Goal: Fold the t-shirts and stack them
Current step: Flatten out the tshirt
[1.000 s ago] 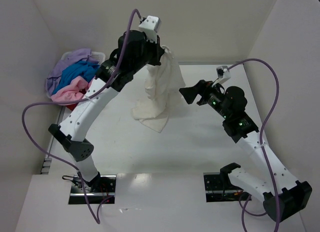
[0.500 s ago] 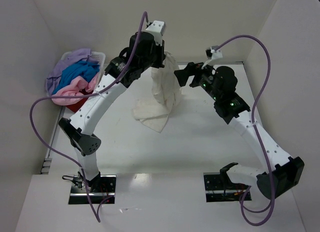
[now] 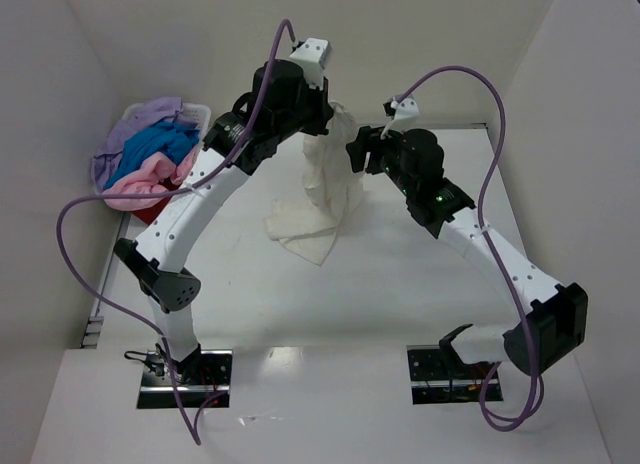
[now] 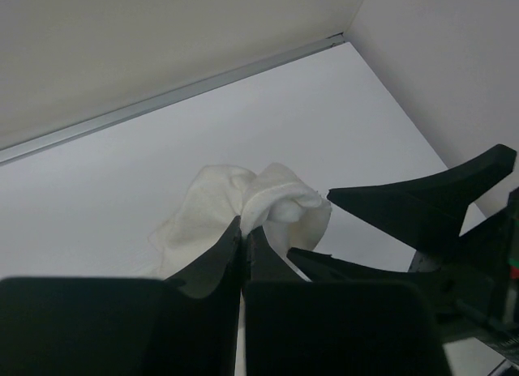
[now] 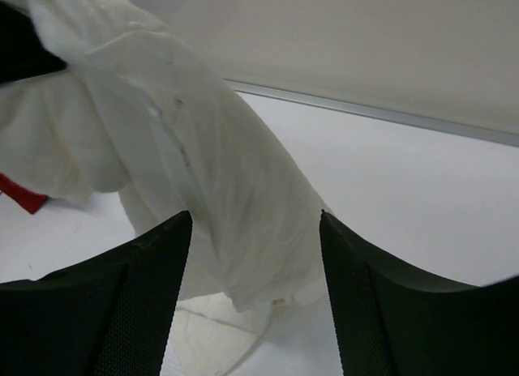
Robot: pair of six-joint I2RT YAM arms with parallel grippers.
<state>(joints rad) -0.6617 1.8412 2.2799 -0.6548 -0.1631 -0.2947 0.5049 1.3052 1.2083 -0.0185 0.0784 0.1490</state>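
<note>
1. Hanging from the left gripper [image 3: 322, 112] in the top view, one cream-white cloth t-shirt [image 3: 328, 179] droops in a bunched column over the far middle of the white tabletop [image 3: 400, 274]. Its lower end lies crumpled on the surface. The right gripper [image 3: 358, 150] is just beside the cloth's upper right edge. At the far left edge, one white plastic basket [image 3: 200, 111] holds four more shirts in a heap: a lilac t-shirt [image 3: 140, 129], a bright blue t-shirt [image 3: 160, 149], a pale pink t-shirt [image 3: 140, 184] and a red t-shirt [image 3: 150, 212]. Bare tabletop lies open on the near side and to the right of the hanging cloth. White walls close in the far, left and right sides.
2. In the left wrist view, the left gripper [image 4: 243, 230] has its fingers pressed together, clamped on a gathered fold of the cream-white cloth t-shirt [image 4: 243, 196]. The right gripper's two black fingers [image 4: 422, 206] reach in from the right, spread, close to that fold.
3. In the right wrist view, the right gripper [image 5: 253, 218] has its fingers apart. The cream-white cloth t-shirt [image 5: 203, 149] hangs between and beyond them, and it is unclear whether they touch it.
</note>
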